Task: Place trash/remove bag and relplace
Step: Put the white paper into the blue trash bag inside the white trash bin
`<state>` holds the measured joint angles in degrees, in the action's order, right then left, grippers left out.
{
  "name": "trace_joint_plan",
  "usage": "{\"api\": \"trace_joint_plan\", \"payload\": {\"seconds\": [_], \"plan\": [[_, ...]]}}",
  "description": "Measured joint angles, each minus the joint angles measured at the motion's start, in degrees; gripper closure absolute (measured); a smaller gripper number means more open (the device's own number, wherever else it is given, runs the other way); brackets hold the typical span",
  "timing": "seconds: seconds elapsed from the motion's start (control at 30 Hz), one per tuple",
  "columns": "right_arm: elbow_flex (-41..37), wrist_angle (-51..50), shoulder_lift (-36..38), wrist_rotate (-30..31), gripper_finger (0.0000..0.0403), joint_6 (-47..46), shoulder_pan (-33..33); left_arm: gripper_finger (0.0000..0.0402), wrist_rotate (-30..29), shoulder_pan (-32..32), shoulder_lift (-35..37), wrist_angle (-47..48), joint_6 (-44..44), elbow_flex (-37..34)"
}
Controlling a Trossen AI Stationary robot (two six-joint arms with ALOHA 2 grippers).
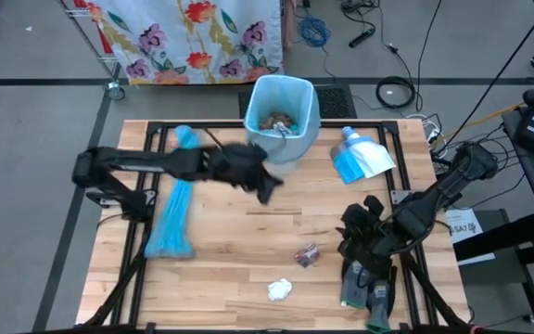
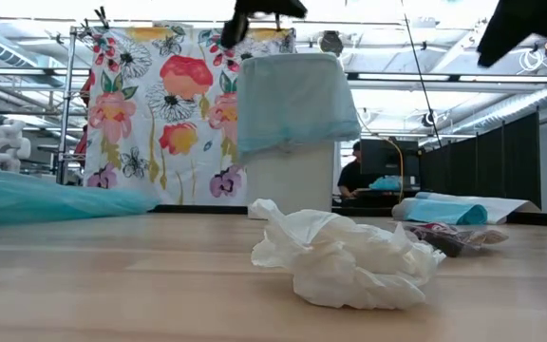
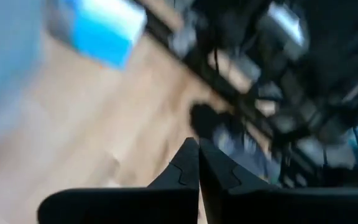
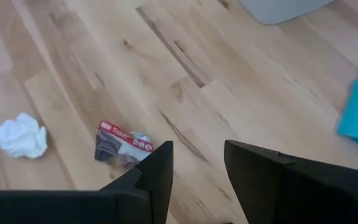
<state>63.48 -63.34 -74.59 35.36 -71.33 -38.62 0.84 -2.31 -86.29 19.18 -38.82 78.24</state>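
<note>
Nearest the low camera, on the wood table (image 2: 112, 285): one crumpled white tissue (image 2: 345, 256), alone, well apart from the rest. Just behind it, one small dark wrapper (image 2: 449, 237) with a red-and-white label, flat on the boards. Two loose scraps on the table counted in all.

Over the near right of the table: right gripper (image 4: 197, 162), fingers spread, nothing between them, hanging above the wrapper without touching. Beside it at the table's near right edge, a pair of grey-black gloves (image 1: 364, 288).

Left side: one long blue bag roll (image 1: 172, 218) lying lengthwise. Far right: one blue-and-white packet (image 1: 360, 158).

Mid-table, raised: left gripper (image 3: 197, 168), fingers pressed together, empty, in the air just near of the bin.

Far edge, centre: one white bin (image 1: 281, 116) lined with a pale blue bag, upright; brown and mixed scraps inside, count not readable.

Surface: light butcher-block planks on a black frame.

Room beyond: floral cloth (image 2: 160, 104) on a rack behind the bin; cables on grey floor; dark partitions at right; one person (image 2: 354, 171) seated far back; open ceiling with ducts.
</note>
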Motion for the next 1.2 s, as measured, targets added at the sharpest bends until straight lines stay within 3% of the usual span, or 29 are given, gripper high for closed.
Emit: {"api": "trace_joint_plan", "payload": {"seconds": [0.13,0.3,0.6,0.77,0.93,1.07,1.2], "plan": [[-4.6,8.2,0.0,-0.5,0.0268,0.9,2.0,0.0401,-0.1,-6.1,4.9,-0.5,5.4,1.1],[-8.7,17.2,0.0,-1.3,0.0268,4.2,5.6,0.0401,-0.2,-13.8,5.5,-0.4,14.9,5.8],[-9.3,18.6,0.0,-1.3,0.0268,12.2,14.0,0.037,-5.6,-23.7,3.2,-8.7,24.3,7.9],[-9.3,18.8,0.0,-1.3,0.0268,16.7,18.4,0.0317,-4.8,-28.1,2.2,-9.6,24.0,7.9],[-9.3,20.9,0.0,-1.6,0.0268,20.7,21.8,0.0232,-4.5,-29.9,1.3,-11.0,22.6,7.9],[-9.3,25.6,0.0,-6.4,0.0268,27.0,24.3,0.0172,-4.6,-30.6,1.2,-11.2,22.7,7.8],[-9.3,30.4,0.0,-13.5,0.0268,32.4,26.4,0.0148,-2.5,-30.6,2.2,-7.4,18.2,7.8]]}}
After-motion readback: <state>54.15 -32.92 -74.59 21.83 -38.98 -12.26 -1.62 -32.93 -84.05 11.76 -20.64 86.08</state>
